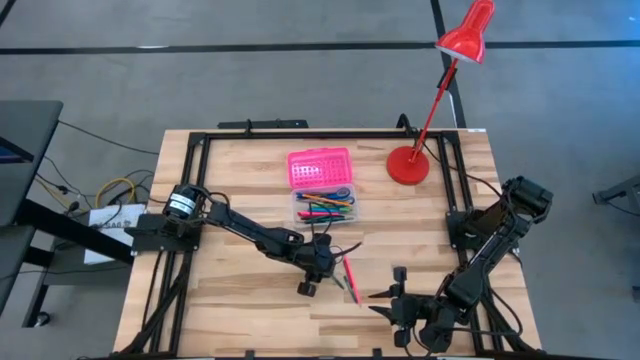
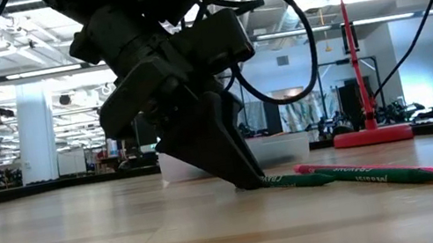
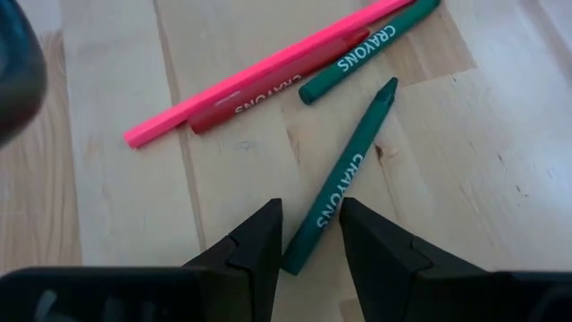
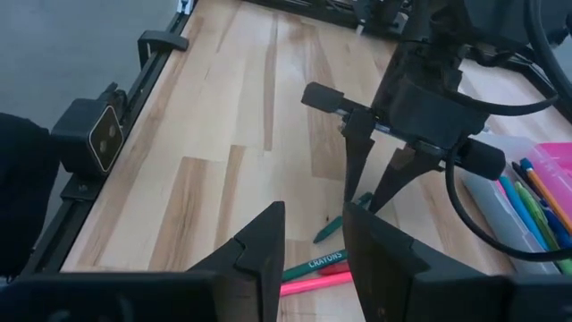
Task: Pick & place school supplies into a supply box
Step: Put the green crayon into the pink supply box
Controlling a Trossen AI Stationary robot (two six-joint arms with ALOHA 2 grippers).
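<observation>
Left gripper [image 3: 308, 234], we see its dark wedge fingers astride a slim green crayon [image 3: 340, 189] flat on pale wood-grain table [image 3: 107, 161], not yet clamped, pink-lidded clear supply box [image 1: 322, 183] nearby, right gripper [image 1: 398, 296] parted, idle.

Overhead view straight down on table [image 1: 250, 300], low view level across it, wrist views close, perhaps sharing green crayon [image 3: 340, 183]

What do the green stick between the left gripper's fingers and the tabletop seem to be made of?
Green stick: probably wax, matte, since CRAYONS is printed along it. Tabletop: pale wood with a smooth finish, showing grain and plank seams. The left gripper straddles the crayon's end.
</observation>
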